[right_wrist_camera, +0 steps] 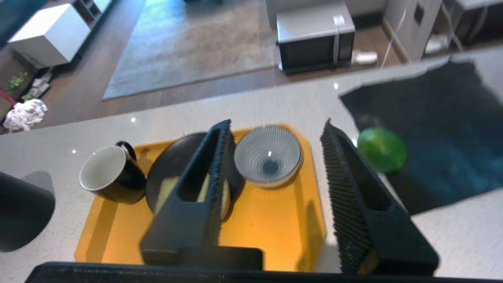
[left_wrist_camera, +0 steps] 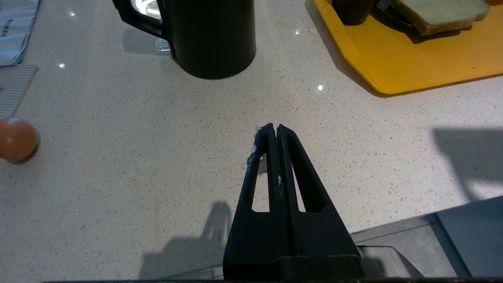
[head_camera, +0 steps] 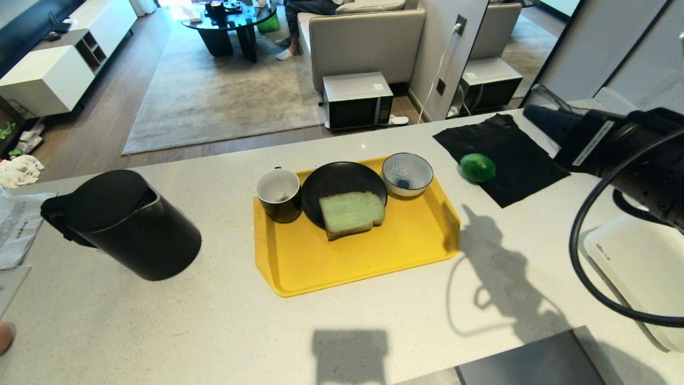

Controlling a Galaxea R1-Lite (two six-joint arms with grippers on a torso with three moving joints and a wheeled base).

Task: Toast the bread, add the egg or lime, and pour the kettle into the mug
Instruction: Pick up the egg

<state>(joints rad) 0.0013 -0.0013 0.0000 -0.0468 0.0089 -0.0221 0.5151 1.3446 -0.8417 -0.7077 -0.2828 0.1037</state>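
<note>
1. Matte black, the kettle (head_camera: 125,224) stands far left on the pale counter, lid on, well apart from the yellow tray (head_camera: 368,256); an egg (left_wrist_camera: 16,138) lies on the counter at the left, seen best in the left wrist view (too little shows to say which egg it is).
2. The left gripper (left_wrist_camera: 274,129) hangs low over bare counter near the robot, fingers pressed together on nothing; it looks parked.
3. On the tray the mug (head_camera: 279,193) sits at the far-left corner, glossy black outside, white inside, no water visible; just right of it the bread (head_camera: 351,214), a thick pale green slice with a brown crust, lies half on a black plate (head_camera: 342,182); a striped bowl (head_camera: 407,174) stands at the far-right corner.
4. The lime (head_camera: 477,167), glossy green and rounded, rests on the near-left edge of a black cloth (head_camera: 507,155), right of the tray.
5. The right gripper (right_wrist_camera: 275,129) is raised above the tray's right side, fingers spread and holding nothing.
6. Judgement: with bread plated, the lime step seems in hand; next, swing right, lower astride the fruit, close gently since it may roll.
</note>
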